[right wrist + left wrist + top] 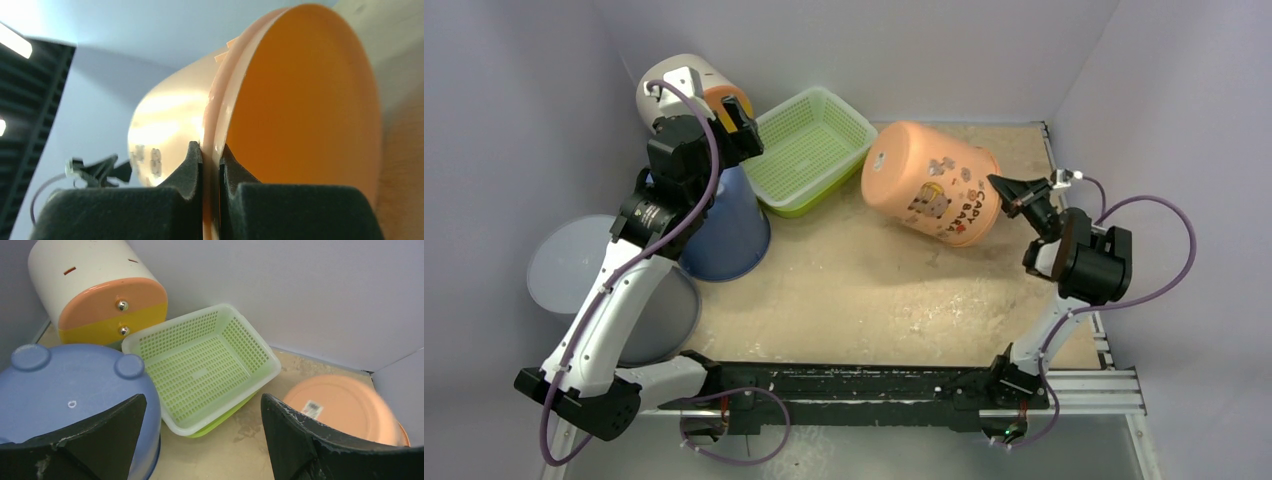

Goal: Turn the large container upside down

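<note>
The large container is an orange bucket with a cartoon print. It lies tilted on its side on the table, base toward the far left, open mouth toward the right. My right gripper is shut on its rim. In the right wrist view the fingers pinch the rim wall of the container from inside and outside. My left gripper is open and empty above the blue bucket. In the left wrist view the gripper frames the green mesh basket, with the container's base at the right.
An upside-down blue bucket stands at the left. A green mesh basket leans beside it. A white, orange and yellow canister lies in the far left corner. A grey tub sits off the table's left edge.
</note>
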Robot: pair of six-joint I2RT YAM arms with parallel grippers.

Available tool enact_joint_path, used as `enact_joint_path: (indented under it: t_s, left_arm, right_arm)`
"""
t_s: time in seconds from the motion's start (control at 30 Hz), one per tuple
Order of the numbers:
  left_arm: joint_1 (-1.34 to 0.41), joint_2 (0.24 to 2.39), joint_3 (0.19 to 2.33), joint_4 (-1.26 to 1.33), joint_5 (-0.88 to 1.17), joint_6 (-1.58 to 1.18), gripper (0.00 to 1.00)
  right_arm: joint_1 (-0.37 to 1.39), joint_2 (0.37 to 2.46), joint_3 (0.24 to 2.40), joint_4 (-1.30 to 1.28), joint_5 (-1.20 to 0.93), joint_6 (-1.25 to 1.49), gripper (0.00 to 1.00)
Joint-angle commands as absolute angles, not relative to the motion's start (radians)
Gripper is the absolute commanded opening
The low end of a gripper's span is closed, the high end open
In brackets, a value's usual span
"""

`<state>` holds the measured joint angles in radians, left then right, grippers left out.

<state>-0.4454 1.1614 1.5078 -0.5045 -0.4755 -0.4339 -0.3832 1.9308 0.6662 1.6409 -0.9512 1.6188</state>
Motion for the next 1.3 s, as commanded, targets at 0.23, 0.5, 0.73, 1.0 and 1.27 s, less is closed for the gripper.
enact_joint_path:
  t_s: [0.23,0.5,0.73,1.0,1.27]
  left_arm:
    - [-0.442,1.165,1.512,-0.465,-0.448,-0.429,0.81]
    - [-0.442,1.167,1.494,-0.458,-0.455,-0.428,0.81]
    - [-0.442,1.177,1.471,-0.447,-0.451,-0.433,0.81]
    - [-0.442,1.200,1.445,-0.423,-0.432,-0.443,0.81]
    - [-0.442,1.210,1.409,-0.427,-0.416,-0.437,0.81]
  right_arm:
    - [-0.517,2.170,0.655,2.024,-1.020,1.444,0.21]
    - [-0.574,2.261,0.730,2.021,-1.032,1.462,0.33]
    - [-0.595,2.237,0.771,1.815,-1.016,1.325,0.34]
    - [-0.592,2.065,0.800,1.622,-0.977,1.245,0.35]
    - [-0.518,1.776,0.998,0.888,-0.919,0.807,0.37]
